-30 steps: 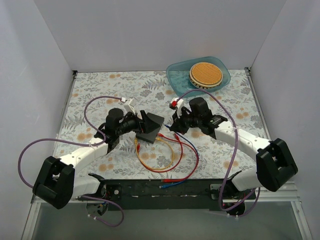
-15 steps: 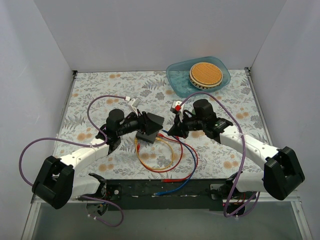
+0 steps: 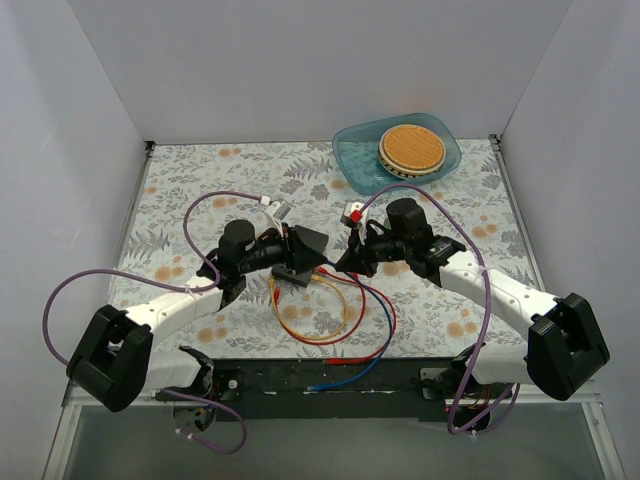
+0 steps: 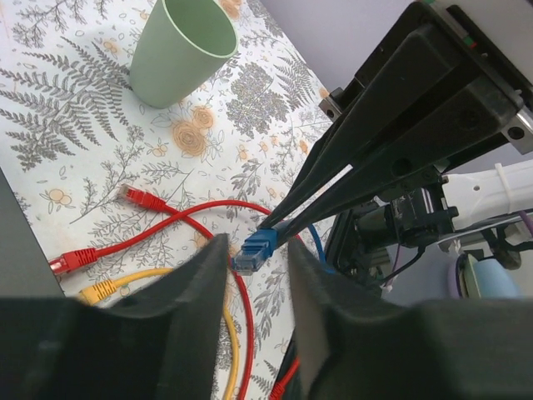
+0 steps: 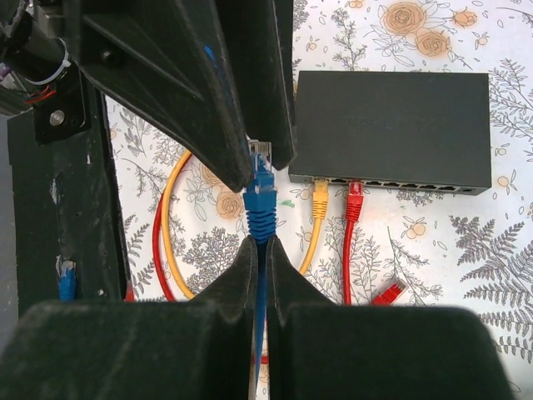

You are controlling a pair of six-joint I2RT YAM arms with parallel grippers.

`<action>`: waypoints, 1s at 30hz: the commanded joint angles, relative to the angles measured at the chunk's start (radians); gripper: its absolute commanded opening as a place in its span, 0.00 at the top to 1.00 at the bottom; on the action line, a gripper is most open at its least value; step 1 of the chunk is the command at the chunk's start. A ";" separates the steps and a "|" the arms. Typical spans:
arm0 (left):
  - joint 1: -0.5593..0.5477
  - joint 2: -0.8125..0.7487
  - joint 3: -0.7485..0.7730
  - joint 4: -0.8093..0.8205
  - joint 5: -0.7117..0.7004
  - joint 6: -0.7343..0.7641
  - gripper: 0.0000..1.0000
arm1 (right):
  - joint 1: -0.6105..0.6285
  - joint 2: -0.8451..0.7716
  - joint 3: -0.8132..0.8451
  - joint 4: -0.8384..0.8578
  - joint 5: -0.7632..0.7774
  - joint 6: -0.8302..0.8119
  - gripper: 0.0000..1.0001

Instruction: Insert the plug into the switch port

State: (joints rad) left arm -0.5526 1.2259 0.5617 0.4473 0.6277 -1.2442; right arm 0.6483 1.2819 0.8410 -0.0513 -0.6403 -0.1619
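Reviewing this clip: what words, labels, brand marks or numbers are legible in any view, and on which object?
None: no legible text in any view.
On the black switch: top face blank; any marks by its ports are too small to read.
On the blue plug, yellow plug and red plug: no print visible.
On the green cup: plain.
On the blue dish: no lettering visible.

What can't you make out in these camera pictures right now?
Right wrist view: whether the left pincer actually touches the blue plug; shadow between its fingers hides the contact.
Top view: the ports of the switch and the blue plug, covered by the pincers and too small.
Left wrist view: the green cup, its far rim cut off by the top edge.
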 commanded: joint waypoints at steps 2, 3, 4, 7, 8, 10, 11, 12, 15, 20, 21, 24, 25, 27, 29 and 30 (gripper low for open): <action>-0.018 0.018 0.035 -0.007 -0.006 0.019 0.86 | 0.002 -0.026 0.035 0.022 -0.035 -0.001 0.99; -0.023 0.020 0.038 -0.018 -0.020 0.012 0.92 | 0.001 -0.026 0.036 0.024 -0.036 0.002 0.99; -0.023 0.021 0.043 -0.027 -0.035 0.012 1.00 | 0.002 -0.023 0.036 0.024 -0.035 0.005 0.99; -0.024 0.020 0.061 -0.077 -0.106 0.005 1.00 | 0.014 -0.023 0.049 0.025 0.023 0.027 0.96; -0.024 0.020 0.064 -0.085 -0.118 -0.001 1.00 | 0.020 -0.024 0.053 0.028 0.043 0.030 0.88; -0.024 0.024 0.073 -0.098 -0.137 -0.014 1.00 | 0.053 -0.032 0.056 0.042 0.118 0.036 0.64; -0.024 0.026 0.076 -0.102 -0.138 -0.018 1.00 | 0.066 -0.032 0.059 0.042 0.149 0.033 0.59; -0.024 0.029 0.084 -0.102 -0.135 -0.023 1.00 | 0.097 -0.032 0.067 0.042 0.210 0.027 0.55; -0.024 0.032 0.089 -0.099 -0.129 -0.035 1.00 | 0.148 -0.013 0.089 0.042 0.286 0.004 0.52; -0.024 0.015 0.083 -0.099 -0.129 -0.035 1.00 | 0.188 0.033 0.115 0.028 0.366 -0.013 0.73; -0.024 0.012 0.081 -0.098 -0.128 -0.035 1.00 | 0.191 0.037 0.116 0.027 0.385 -0.013 0.75; -0.024 0.003 0.076 -0.091 -0.125 -0.037 1.00 | 0.192 0.043 0.107 0.033 0.416 -0.019 0.75; -0.024 0.003 0.078 -0.091 -0.125 -0.037 1.00 | 0.194 0.042 0.107 0.034 0.421 -0.022 0.73; -0.024 0.004 0.076 -0.090 -0.125 -0.037 1.00 | 0.195 0.042 0.101 0.036 0.429 -0.028 0.69; -0.024 0.003 0.076 -0.091 -0.122 -0.037 1.00 | 0.195 0.042 0.101 0.034 0.433 -0.031 0.64; -0.024 0.003 0.076 -0.091 -0.123 -0.038 1.00 | 0.195 0.042 0.102 0.033 0.436 -0.036 0.63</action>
State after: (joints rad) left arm -0.5735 1.2606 0.6125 0.3370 0.5106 -1.2808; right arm 0.8371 1.3239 0.9138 -0.0494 -0.2348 -0.1753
